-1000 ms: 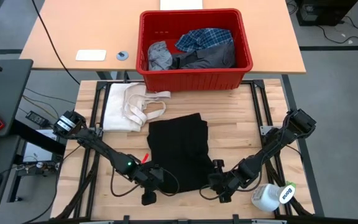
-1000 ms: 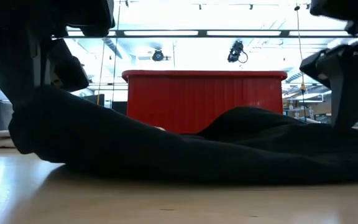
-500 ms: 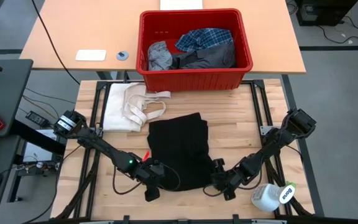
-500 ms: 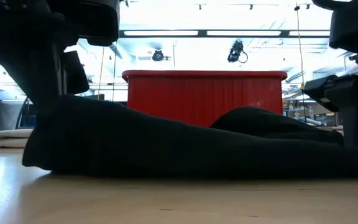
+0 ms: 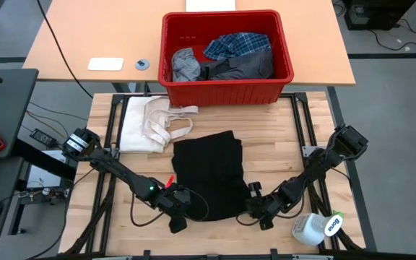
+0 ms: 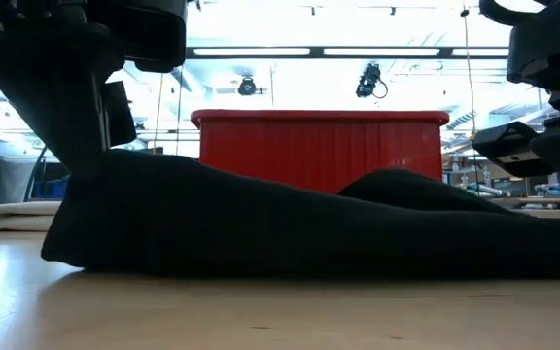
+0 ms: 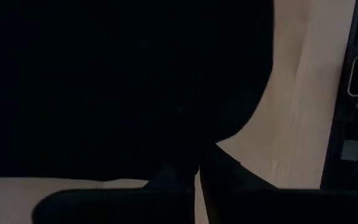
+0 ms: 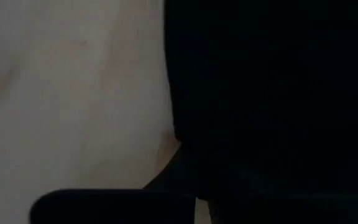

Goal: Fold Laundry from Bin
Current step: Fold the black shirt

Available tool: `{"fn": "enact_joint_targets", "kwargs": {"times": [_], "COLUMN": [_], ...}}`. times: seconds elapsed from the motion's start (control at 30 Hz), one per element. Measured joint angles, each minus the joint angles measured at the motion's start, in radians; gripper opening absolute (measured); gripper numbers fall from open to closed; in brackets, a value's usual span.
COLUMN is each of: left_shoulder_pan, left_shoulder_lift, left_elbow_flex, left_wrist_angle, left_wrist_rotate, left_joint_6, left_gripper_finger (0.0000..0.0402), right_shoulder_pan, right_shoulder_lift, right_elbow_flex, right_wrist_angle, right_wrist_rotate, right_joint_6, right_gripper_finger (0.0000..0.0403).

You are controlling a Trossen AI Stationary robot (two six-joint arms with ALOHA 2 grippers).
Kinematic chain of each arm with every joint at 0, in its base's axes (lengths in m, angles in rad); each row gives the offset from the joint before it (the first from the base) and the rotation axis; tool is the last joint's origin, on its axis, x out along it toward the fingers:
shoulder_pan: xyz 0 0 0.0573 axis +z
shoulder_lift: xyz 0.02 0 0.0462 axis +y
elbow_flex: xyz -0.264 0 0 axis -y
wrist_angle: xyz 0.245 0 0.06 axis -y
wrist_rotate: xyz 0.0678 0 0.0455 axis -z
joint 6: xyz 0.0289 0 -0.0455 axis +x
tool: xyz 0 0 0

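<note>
Large black soft garment [image 5: 208, 175] flat mid-bench on pale wooden bench [image 5: 280, 155], reaching toward near edge. Left tool [image 5: 178, 214] at garment's near-left corner, clenched on black fabric. Right tool [image 5: 257, 211] at near-right corner, fingers drawn in on garment edge. Bright red rectangular plastic bin [image 5: 226, 56] beyond far edge, on orange table, holding blue-and-white plaid shirt [image 5: 238, 45], light grey garment [image 5: 185, 65], dark grey garment [image 5: 240, 68]. Cream-white cloth with strap loops [image 5: 150, 123] at far-left corner. White plastic bottle [image 5: 316, 228] at near-right corner
</note>
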Motion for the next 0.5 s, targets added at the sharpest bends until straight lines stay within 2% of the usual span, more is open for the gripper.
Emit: {"fn": "enact_joint_targets", "kwargs": {"times": [0.23, 0.43, 0.5], "left_shoulder_pan": [-0.049, -0.106, -0.115], "left_shoulder_lift": [-0.02, -0.087, -0.112], "left_elbow_flex": [-0.002, 0.0, 0.0], "left_wrist_angle": [0.054, 0.367, 0.442], "left_wrist_rotate": [-0.006, 0.024, 0.037], "left_joint_6": [-0.036, -0.017, -0.005], "left_gripper_finger": [0.0011, 0.0011, 0.0011], "right_shoulder_pan": [-0.037, -0.065, -0.071], "right_shoulder_lift": [-0.109, -0.269, -0.316], "right_elbow_flex": [0.11, 0.162, 0.171], "right_wrist_angle": [-0.125, -0.16, -0.167], "right_wrist_rotate": [-0.287, -0.56, -0.609], "right_joint_6": [0.001, 0.031, 0.064], "right_gripper_finger": [0.0017, 0.0014, 0.0018]}}
